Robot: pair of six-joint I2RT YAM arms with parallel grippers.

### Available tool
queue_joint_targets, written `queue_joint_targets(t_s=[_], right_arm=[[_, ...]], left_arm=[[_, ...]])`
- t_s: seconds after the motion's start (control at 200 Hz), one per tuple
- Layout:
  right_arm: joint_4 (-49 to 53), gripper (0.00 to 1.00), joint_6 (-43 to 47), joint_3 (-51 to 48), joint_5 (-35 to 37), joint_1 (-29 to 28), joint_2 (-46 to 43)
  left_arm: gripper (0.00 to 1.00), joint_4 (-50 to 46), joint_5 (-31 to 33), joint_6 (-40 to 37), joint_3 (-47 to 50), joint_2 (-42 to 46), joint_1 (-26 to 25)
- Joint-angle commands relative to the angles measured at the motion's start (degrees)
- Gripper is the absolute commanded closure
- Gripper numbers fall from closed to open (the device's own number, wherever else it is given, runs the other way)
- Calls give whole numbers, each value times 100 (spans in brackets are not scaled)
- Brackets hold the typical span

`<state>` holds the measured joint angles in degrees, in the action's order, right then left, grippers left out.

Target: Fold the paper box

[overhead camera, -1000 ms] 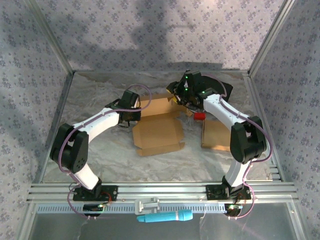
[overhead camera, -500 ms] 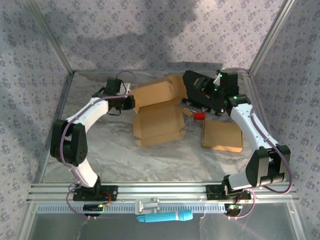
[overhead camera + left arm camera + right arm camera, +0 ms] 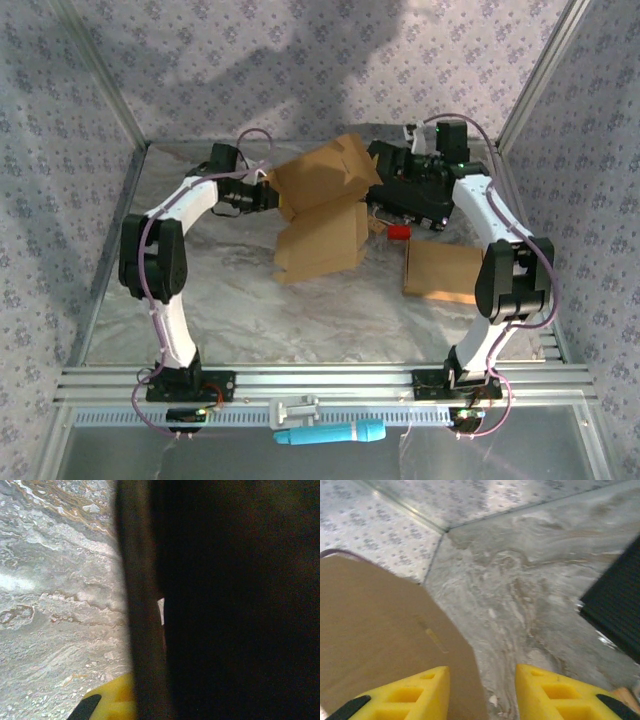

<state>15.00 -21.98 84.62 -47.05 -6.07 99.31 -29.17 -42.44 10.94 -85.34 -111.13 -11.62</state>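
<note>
- Paper box [image 3: 318,205]: far-centre of the table [image 3: 220,300], lifted and tilted. Upper flap raised towards the back wall; lower panel hangs down to the surface.
- Left gripper [image 3: 266,192]: clamped on the box's left edge. Wrist view shows the cardboard edge [image 3: 142,605] close up, one yellow finger [image 3: 112,702] beside it.
- Right gripper [image 3: 385,165]: jaws apart, at the box's right upper flap. Wrist view shows the cardboard's edge and bare table between the yellow fingers [image 3: 425,692], cardboard [image 3: 380,625] beneath the left one.
- Black tray [image 3: 425,195] just right of the box; small red object [image 3: 398,231] near its front edge.
- Flat cardboard sheet [image 3: 443,270] lies apart, right side.
</note>
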Motion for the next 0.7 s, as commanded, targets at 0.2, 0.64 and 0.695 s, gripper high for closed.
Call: queue_joint_targets(t_s=[0.2,0.64,0.695], right_arm=[[11,60,180,102,-551,-118,-103],[196,60,326,31,-481,-350,-262],[179,60,324,11,-463,-410,-273]], left_arm=[[100,-382,-424,-145,-418,-104,54],[100,-445,-481,-67,-476,-111,54],[100,-421,-483,-32,-458,-104,45]])
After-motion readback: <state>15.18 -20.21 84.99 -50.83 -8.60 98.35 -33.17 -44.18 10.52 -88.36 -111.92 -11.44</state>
